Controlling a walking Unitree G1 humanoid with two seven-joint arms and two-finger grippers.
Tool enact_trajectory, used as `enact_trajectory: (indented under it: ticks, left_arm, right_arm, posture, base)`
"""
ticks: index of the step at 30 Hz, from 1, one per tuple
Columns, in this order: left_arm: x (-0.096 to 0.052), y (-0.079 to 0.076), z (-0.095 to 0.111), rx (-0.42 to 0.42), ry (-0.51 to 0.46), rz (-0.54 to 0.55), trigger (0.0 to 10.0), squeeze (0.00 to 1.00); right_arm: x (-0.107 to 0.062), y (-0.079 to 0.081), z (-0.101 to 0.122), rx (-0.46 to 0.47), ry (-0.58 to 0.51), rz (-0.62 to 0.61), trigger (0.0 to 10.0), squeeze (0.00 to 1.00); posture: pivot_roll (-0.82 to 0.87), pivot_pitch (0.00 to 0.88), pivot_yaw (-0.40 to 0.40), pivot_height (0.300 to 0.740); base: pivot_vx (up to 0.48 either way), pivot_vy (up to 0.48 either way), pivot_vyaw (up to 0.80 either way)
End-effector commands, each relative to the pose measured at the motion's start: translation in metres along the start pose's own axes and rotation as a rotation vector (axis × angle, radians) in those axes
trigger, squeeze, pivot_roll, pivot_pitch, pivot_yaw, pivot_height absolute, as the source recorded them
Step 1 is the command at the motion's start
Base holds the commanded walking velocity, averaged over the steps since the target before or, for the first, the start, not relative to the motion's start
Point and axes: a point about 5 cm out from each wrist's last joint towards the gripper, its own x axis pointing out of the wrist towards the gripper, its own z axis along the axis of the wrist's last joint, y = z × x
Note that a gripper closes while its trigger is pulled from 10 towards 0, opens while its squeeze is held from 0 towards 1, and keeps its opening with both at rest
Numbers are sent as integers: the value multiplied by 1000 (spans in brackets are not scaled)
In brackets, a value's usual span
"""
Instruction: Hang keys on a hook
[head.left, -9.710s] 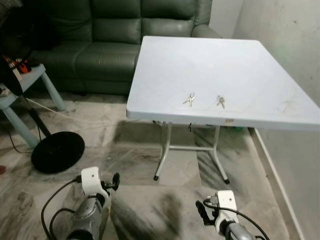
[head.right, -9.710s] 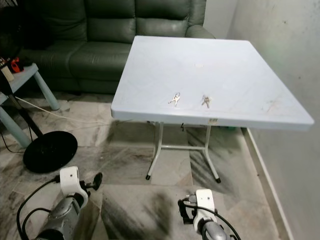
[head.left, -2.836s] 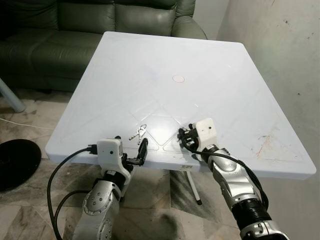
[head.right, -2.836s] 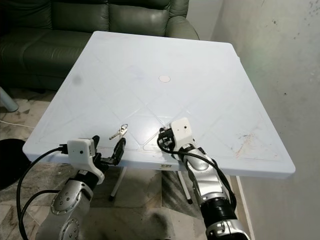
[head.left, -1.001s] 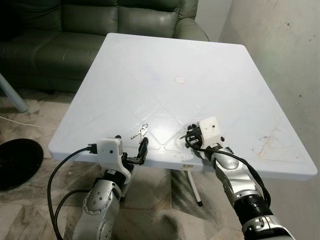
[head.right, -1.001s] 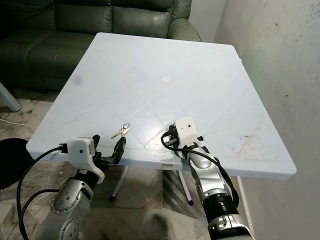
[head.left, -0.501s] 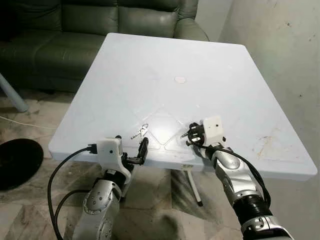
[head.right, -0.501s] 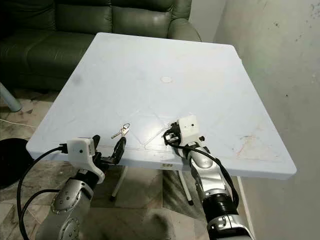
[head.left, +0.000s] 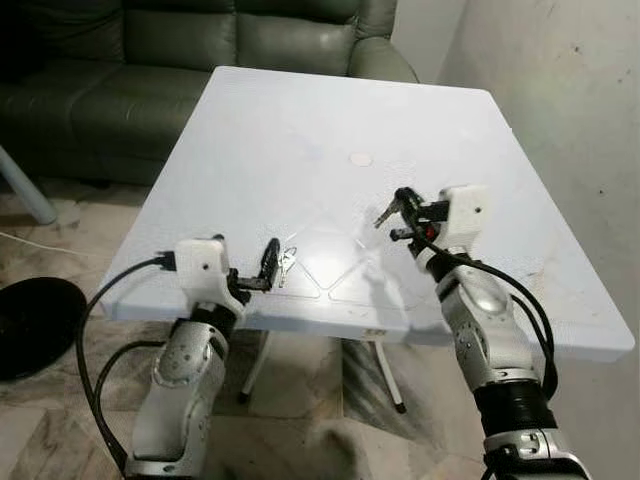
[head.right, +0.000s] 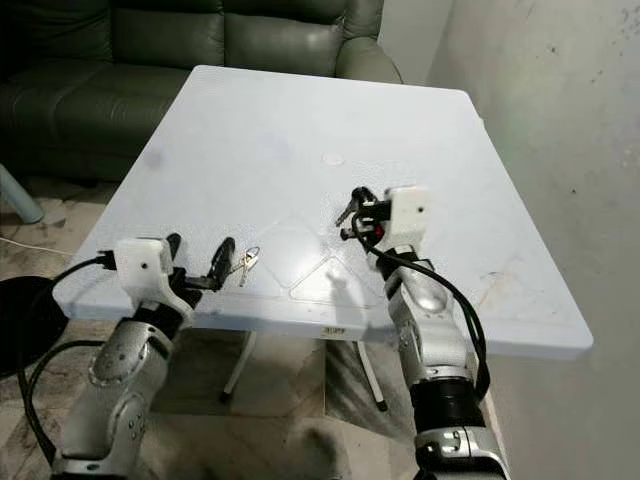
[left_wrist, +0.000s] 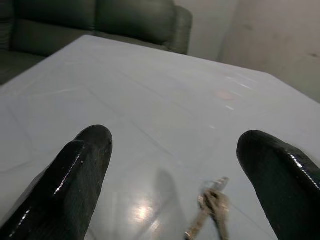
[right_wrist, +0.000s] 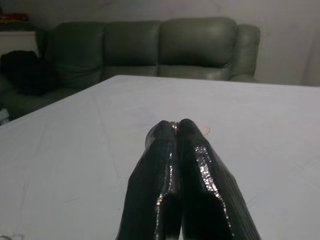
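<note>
Left eye view: right gripper (head.left: 400, 213), fingers pinched on keys (head.left: 385, 212), lifted above table (head.left: 300, 120); spread left gripper (head.left: 268, 266) flanks second keys (head.left: 285, 262) near front edge—light, slippery, grip the ring.

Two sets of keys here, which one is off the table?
The set pinched in the right gripper, held up above the white table. The other keys lie flat near the table's front edge, just ahead of the open left gripper.

The white square plastic table (head.left: 300, 120) is bare from centre to far edge, open between the green leather sofa (head.left: 150, 40) and grey wall (head.left: 560, 100).
</note>
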Motion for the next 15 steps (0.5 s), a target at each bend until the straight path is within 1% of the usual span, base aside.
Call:
enact_trajectory:
  ticks: [1,2,3,4,5,6,8,9,10,13,15]
  left_arm:
    - [2,4,1,4,-9,19,10000,0]
    - [2,7,1,-2,-15,31,10000,0]
    - [2,9,1,-3,-12,38,10000,0]
    - [2,10,0,-4,-10,40,10000,0]
    - [0,9,0,-9,-13,32,10000,0]
    - [-1,9,0,-13,-16,30,10000,0]
    - [-2,9,0,-20,-16,30,10000,0]
    - [-2,9,-1,-25,-14,28,10000,0]
    - [-3,9,-3,-39,-9,28,10000,0]
    - [-3,11,-5,-34,-2,38,10000,0]
    - [-1,13,-5,-25,2,46,10000,0]
  right_arm:
    - [-5,-4,2,-8,-13,-30,3686,0]
    - [-11,-5,-1,-28,0,-58,10000,0]
    - [-14,-4,-3,-42,9,-67,10000,0]
    - [-18,-3,-5,-29,9,-70,10000,0]
    - [-26,-4,-7,-30,21,-111,10000,0]
    - [-29,-4,-8,-29,23,-134,10000,0]
    - [-33,-4,-8,-29,20,-153,10000,0]
    - [-35,-4,-7,-40,12,-158,10000,0]
    - [-40,-5,-8,-71,17,-190,10000,0]
    - [-43,-8,-11,-92,46,-216,10000,0]
    - [-48,-7,-12,-95,41,-202,10000,0]
  posture:
    - [57,71,-74,740]
    - [51,63,-68,740]
    - [46,61,-64,740]
    - [45,60,-62,740]
    - [42,58,-60,740]
    - [39,56,-58,740]
    - [34,54,-54,740]
    - [32,52,-53,740]
    - [30,49,-49,740]
    - [29,48,-48,740]
    - [23,40,-41,740]
  base:
    - [0,0,0]
    - [0,0,0]
    - [0,0,0]
    - [0,0,0]
    - [0,0,0]
    - [0,0,0]
    - [0,0,0]
    - [0,0,0]
    - [0,0,0]
    - [0,0,0]
    - [0,0,0]
